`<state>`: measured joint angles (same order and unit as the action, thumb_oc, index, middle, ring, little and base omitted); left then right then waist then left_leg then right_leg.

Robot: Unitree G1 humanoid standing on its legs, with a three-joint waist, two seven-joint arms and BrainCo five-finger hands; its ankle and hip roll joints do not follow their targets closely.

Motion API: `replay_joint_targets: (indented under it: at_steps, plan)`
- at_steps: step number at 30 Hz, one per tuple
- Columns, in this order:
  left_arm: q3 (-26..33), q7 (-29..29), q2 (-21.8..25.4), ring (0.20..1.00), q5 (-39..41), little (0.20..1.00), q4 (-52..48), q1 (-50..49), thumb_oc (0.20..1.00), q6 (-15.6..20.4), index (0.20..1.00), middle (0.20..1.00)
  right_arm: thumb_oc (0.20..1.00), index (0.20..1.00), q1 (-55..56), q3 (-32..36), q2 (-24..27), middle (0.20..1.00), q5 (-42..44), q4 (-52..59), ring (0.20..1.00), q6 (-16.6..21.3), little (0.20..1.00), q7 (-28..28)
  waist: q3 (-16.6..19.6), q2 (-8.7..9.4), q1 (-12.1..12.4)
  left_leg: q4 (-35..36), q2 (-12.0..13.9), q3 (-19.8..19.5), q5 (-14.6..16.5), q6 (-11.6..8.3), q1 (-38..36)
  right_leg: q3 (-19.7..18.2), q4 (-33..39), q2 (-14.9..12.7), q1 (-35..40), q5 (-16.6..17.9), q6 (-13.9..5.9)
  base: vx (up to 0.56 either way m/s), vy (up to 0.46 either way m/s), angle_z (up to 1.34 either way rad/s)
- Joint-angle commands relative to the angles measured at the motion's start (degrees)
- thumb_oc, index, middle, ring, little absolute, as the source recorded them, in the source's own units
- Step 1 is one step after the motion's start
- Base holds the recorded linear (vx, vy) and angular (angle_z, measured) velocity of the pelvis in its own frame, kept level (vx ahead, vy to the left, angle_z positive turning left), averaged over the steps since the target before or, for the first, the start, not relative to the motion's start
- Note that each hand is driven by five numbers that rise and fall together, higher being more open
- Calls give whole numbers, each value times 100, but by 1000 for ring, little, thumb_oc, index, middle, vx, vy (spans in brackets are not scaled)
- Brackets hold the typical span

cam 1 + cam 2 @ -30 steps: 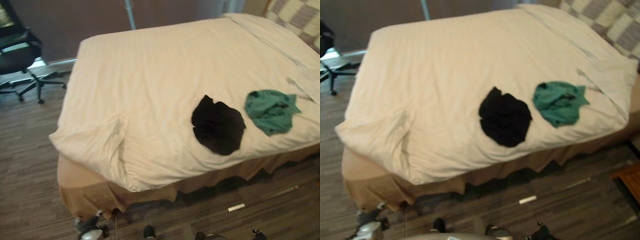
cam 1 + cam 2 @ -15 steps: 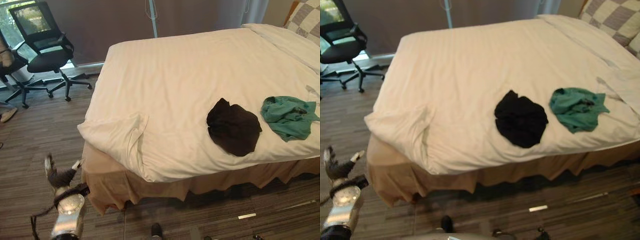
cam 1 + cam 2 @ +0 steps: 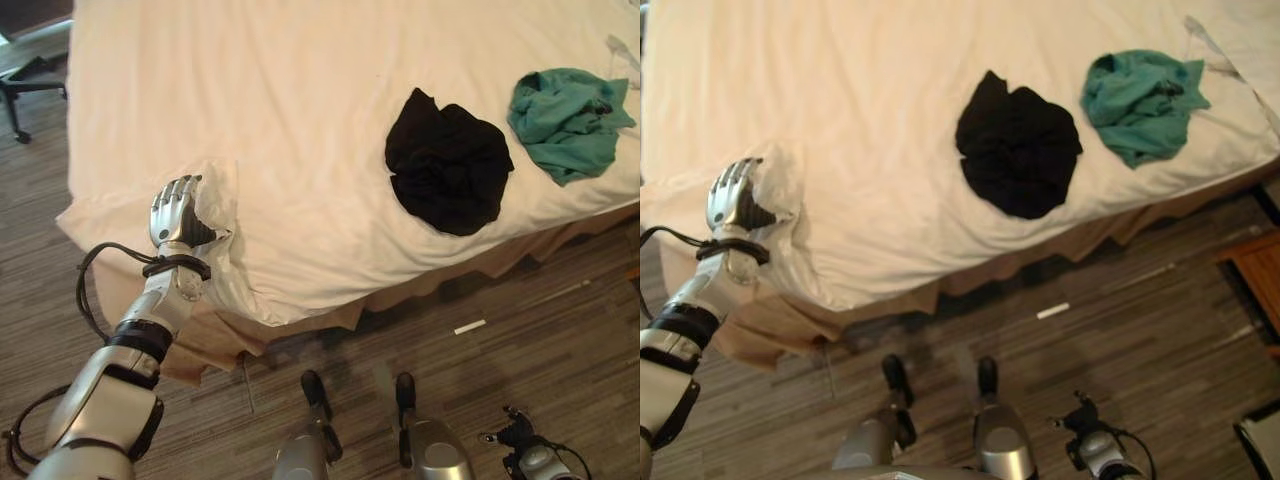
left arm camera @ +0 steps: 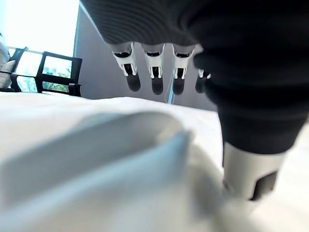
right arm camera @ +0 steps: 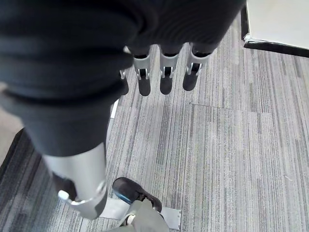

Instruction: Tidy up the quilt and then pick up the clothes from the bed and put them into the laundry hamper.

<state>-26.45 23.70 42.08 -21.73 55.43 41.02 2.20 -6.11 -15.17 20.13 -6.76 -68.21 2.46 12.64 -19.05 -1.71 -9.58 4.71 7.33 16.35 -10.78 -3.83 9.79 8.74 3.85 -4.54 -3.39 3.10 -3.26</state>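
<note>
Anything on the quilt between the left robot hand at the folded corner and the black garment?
No. In the left eye view, the stretch of quilt from the left robot hand to the black garment is bare white cloth.

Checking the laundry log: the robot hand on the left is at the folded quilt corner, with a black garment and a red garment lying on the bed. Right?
One thing is wrong: the second garment is green, not red. The left eye view shows the green garment beside the black garment on the quilt, and the left robot hand at the folded corner.

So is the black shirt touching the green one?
Apart. In the left eye view, bare white quilt shows between the black garment and the green garment.
</note>
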Motion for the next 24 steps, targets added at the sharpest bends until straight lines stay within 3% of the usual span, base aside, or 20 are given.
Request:
replay_joint_targets:
  at_steps: [1,7,11,12,13,14,15,16,17,18,21,22,23,24]
  plan:
    - [126,-177,275,200,-649,200,849,295,200,-431,200,200,1000,1000,1,-191,-36,1000,34,-160,1000,-39,1000,197,8,231,196,29,267,25,576,-421,-649,-30,-143,-531,-272,-124,-858,-10,12,-12]
    - [418,-643,303,200,-654,200,1147,-342,200,-470,200,200,1000,1000,39,28,18,1000,203,-308,1000,-92,1000,175,119,236,234,29,275,101,635,-428,-771,-48,-126,-560,-173,-154,-843,21,15,-4]
    - [1082,-607,449,200,-397,200,1318,-1463,200,-339,200,200,1000,1000,23,438,209,1000,533,-260,1000,-67,1000,233,336,226,280,29,257,124,699,-436,-969,-49,-82,-574,27,-172,-829,70,15,-12]
    - [1167,-601,487,263,-453,263,1341,-1737,263,-341,263,263,1000,1000,0,555,308,1000,597,-162,1000,-45,1000,257,396,221,295,29,249,124,717,-432,-1011,-59,-69,-572,65,-175,-829,77,23,-20]
    - [1349,-597,516,536,-456,536,1350,-2087,536,-321,536,536,1000,1000,-46,678,439,1000,671,-9,1000,-5,1000,300,435,222,314,29,242,126,738,-432,-1071,-59,-52,-577,128,-171,-832,67,35,-8]
    - [1559,-604,542,617,-414,617,1375,-2422,617,-289,617,617,1000,1000,-95,798,629,1000,719,326,1000,39,1000,385,478,212,337,29,234,121,755,-434,-1122,-61,-49,-577,173,-174,-836,44,27,-2]
    - [1559,-604,542,617,-414,617,1375,-2422,617,-289,617,617,1000,1000,-95,798,629,1000,719,326,1000,39,1000,385,478,212,337,29,234,121,755,-434,-1122,-61,-49,-577,173,-174,-836,51,36,0]
    - [1960,-644,516,542,-274,542,1403,-2965,542,-249,542,542,1000,1000,-75,957,949,1000,676,1234,1000,94,1000,461,544,208,373,29,229,108,775,-434,-1185,-49,-50,-584,249,-177,-840,54,35,3]
    - [2208,-629,467,900,-226,900,1468,-3282,900,-255,900,900,1000,1000,-14,1105,1128,1000,670,1915,1000,159,1000,488,569,205,398,29,224,110,798,-435,-1243,-37,-47,-589,298,-182,-843,94,59,2]
    - [2540,-592,321,1000,-193,1000,1631,-3698,1000,-290,1000,1000,1000,1000,94,1317,1394,1000,598,3013,1000,299,1000,545,613,219,430,29,210,108,848,-427,-1327,-7,-40,-593,397,-211,-853,86,49,-2]
    - [2882,-534,-118,1000,-134,1000,1788,-4287,1000,-321,1000,1000,1000,1000,5,1521,1673,1000,504,4180,1000,474,1000,585,672,232,545,29,194,79,897,-408,-1405,49,-31,-611,492,-234,-854,62,28,1]
    - [3123,-444,-719,1000,324,1000,1562,-4733,1000,-245,1000,1000,1000,1000,-336,1482,1847,1000,369,4853,1000,504,1000,598,707,264,763,29,193,-1,887,-386,-1371,110,-26,-616,529,-246,-824,44,-10,31]
    - [3199,-385,-896,1000,508,1000,1449,-4873,1000,-214,1000,1000,1000,1000,-539,1377,1872,1000,356,5042,1000,481,1000,586,689,266,830,23,197,-54,895,-374,-1378,148,-45,-609,556,-269,-814,30,-20,67]
    - [3230,-369,-1023,1000,613,1000,1369,-4966,1000,-198,1000,1000,514,514,-752,1249,1902,514,303,5156,514,459,514,561,689,272,890,17,201,-90,893,-367,-1351,179,-51,-607,554,-280,-805,-10,-47,74]
